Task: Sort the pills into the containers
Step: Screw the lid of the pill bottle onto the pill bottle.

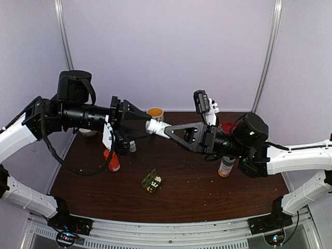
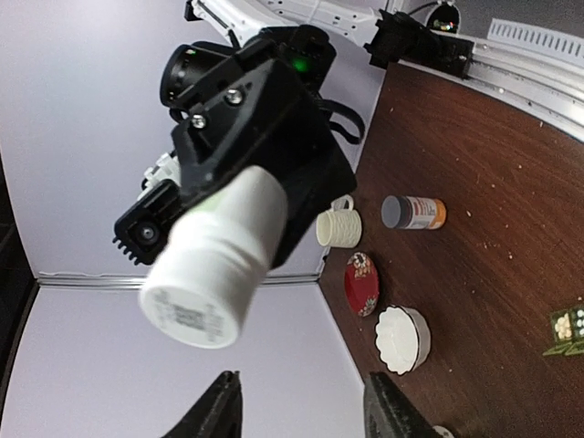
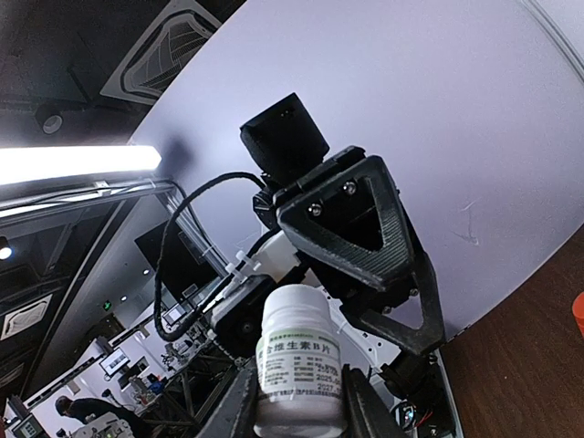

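Right gripper clenched on a white bottle, mid-air, cap pointing to 9 o'clock. Left gripper just beyond it, jaws spread, holding nothing. Probable next move: close squarely on the cap, bottle body held steady. Pill box sits lid-up on the table, 6 o'clock from the bottle.

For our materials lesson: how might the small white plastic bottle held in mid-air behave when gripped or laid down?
The small white plastic bottle looks smooth and stiff, so it could slip in the right gripper. Its round body would probably roll if laid sideways. Being small, it is likely light.
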Controlling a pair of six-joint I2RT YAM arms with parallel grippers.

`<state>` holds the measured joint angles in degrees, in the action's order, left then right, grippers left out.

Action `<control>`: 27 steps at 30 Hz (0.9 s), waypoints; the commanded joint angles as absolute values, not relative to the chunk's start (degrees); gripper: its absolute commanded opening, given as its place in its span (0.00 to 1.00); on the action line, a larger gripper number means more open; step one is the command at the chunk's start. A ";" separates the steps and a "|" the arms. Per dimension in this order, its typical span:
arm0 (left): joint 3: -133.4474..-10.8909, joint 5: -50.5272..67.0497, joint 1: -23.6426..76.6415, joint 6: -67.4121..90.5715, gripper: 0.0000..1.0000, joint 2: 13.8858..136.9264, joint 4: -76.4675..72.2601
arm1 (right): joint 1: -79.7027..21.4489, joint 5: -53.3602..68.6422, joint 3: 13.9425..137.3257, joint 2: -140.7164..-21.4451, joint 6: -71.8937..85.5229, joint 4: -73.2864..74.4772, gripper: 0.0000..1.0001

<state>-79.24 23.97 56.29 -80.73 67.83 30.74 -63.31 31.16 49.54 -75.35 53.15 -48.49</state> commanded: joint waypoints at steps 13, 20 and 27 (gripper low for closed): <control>-70.96 15.54 56.23 -44.04 0.81 58.47 13.90 | -59.68 29.69 47.07 -65.73 34.31 -38.86 0.00; -77.79 11.90 57.35 -7.25 0.81 60.64 16.55 | -60.13 22.87 48.90 -62.67 8.30 -30.49 0.00; -89.70 16.86 57.30 30.73 0.86 65.68 29.43 | -62.95 16.09 50.06 -63.17 -11.52 -30.15 0.00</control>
<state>-85.21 12.14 57.10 2.96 64.38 24.51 -61.17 21.28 47.66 -63.18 4.12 -31.00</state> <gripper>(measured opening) 0.847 0.271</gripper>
